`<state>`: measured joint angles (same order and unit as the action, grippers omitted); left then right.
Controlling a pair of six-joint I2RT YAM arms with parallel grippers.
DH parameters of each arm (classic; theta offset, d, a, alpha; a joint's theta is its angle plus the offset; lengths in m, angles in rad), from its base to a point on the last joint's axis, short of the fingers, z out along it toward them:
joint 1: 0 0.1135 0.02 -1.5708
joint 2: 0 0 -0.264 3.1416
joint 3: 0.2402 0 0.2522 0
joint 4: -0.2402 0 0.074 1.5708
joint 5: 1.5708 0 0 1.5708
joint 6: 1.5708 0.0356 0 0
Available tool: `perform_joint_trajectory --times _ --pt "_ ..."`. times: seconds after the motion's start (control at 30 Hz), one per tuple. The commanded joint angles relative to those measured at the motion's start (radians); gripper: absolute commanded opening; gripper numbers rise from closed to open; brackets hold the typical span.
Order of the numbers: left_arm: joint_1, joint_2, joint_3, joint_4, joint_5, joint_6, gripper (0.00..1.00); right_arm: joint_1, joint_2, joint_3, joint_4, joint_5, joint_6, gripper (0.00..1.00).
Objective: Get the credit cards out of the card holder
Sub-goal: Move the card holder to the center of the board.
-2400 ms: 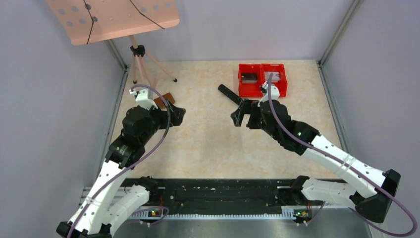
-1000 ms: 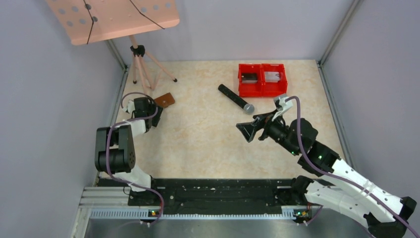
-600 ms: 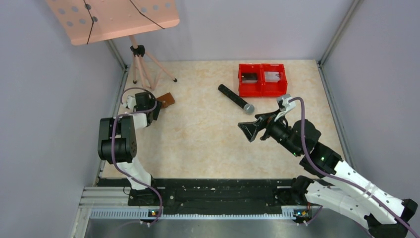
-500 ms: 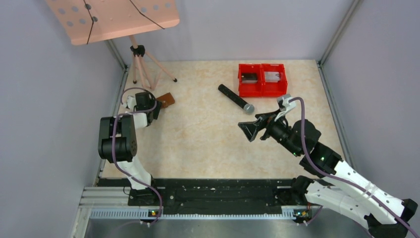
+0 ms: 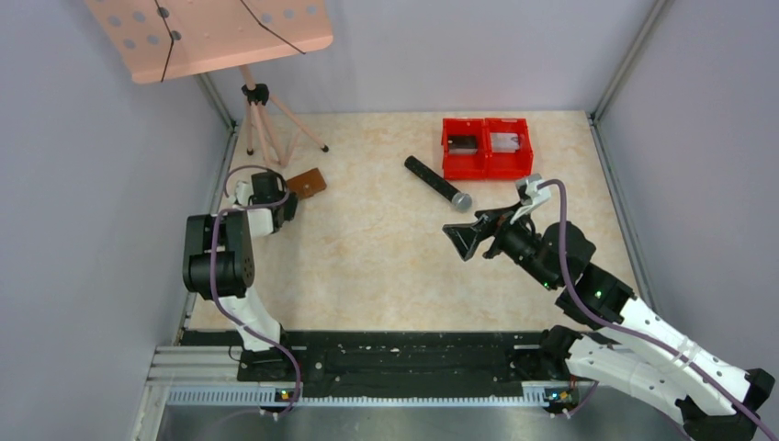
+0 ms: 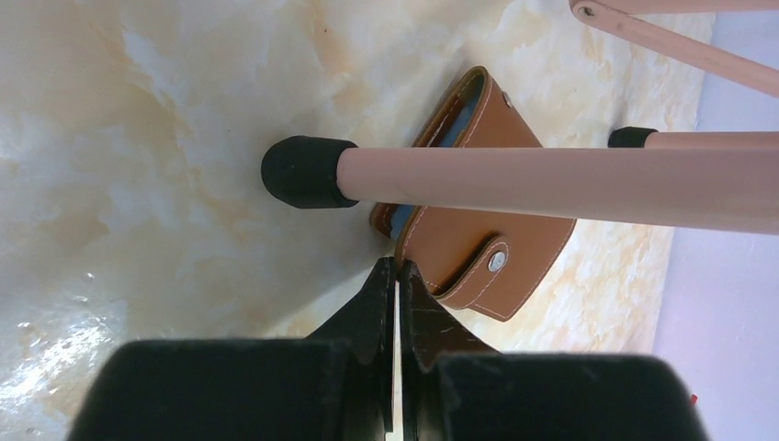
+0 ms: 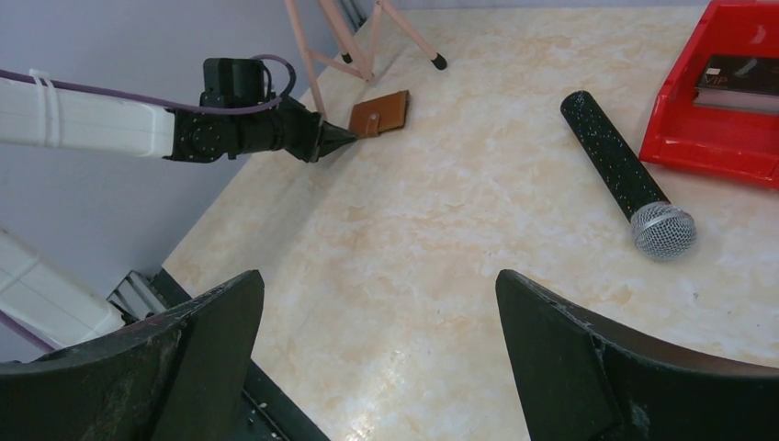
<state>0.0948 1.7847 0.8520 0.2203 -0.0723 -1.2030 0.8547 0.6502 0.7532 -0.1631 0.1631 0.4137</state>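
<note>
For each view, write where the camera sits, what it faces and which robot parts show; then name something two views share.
Top external: above, behind the bases, looking down on the beige marbled table; whole arms, left gripper and right gripper show.
Left wrist: on the left arm, low, facing the flat brown leather card holder behind a pink stand leg; shut fingers show.
Right wrist: on the right arm, looking leftward across the table; open fingers show.
Shared: all three show the card holder.

Card holder [image 6: 464, 250] brown (grey-blue lining); bins [image 5: 485, 147] red
</note>
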Motion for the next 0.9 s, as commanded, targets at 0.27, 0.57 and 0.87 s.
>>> perform_joint_trajectory --times 0.27,0.57,0.87 --pt "-0.086 -0.203 -0.127 -0.187 0.12 0.028 0.0 0.003 -0.074 -0.044 0.034 0.091 0.081 0.96" --pt "-0.438 -0.455 -0.337 -0.255 0.067 -0.136 0.0 0.004 -0.079 -0.042 0.006 0.11 0.085 0.95" --pt "-0.628 -0.577 -0.339 -0.338 0.013 -0.134 0.04 0.003 0.014 -0.045 -0.095 0.125 0.158 0.94"
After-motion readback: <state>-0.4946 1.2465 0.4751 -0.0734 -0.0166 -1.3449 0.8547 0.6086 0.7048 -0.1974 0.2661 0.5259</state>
